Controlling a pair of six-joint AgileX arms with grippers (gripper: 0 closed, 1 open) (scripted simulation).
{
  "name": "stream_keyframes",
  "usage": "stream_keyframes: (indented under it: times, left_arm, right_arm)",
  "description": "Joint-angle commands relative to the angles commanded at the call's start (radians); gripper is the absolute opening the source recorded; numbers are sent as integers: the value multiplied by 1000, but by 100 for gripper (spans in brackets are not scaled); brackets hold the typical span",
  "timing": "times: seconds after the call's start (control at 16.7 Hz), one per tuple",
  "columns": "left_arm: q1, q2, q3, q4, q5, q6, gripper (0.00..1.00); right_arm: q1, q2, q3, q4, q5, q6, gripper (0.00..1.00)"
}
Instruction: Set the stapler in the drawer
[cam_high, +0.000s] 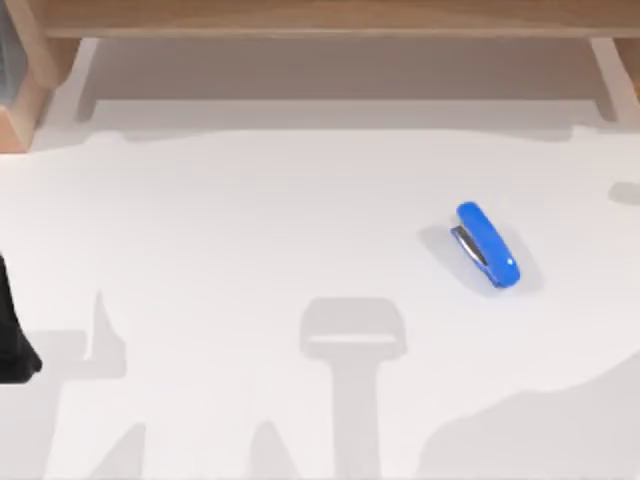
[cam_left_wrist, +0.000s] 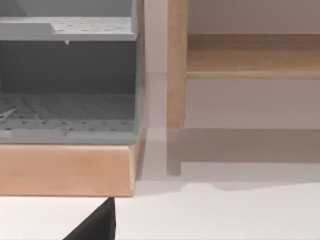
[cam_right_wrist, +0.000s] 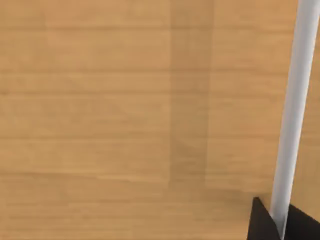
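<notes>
Stapler (cam_high: 486, 246) lies free on the table (cam_high: 250, 230), right of centre, angled | left arm at near-left edge, right arm off to the right, claw states cannot tell | drawer unit (cam_left_wrist: 67, 120) at the back | judged step: approach from above, close across the narrow body, lift level.

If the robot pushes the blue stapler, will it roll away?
Probably not: the stapler lies flat and long on the white table, so it would likely slide or spin. Its rounded, smooth-looking body might slip in a pinch.
</notes>
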Motion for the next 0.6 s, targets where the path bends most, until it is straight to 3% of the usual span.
stream_keyframes:
  times: [0.36,0.6]
  left_arm:
    - [0,0,0,0,0,0,100]
    - [0,0,0,0,0,0,100]
  right_arm:
    - [-50,-93,-217,118,-51,-1,0]
    - [-57,-103,-237,133,-57,-1,0]
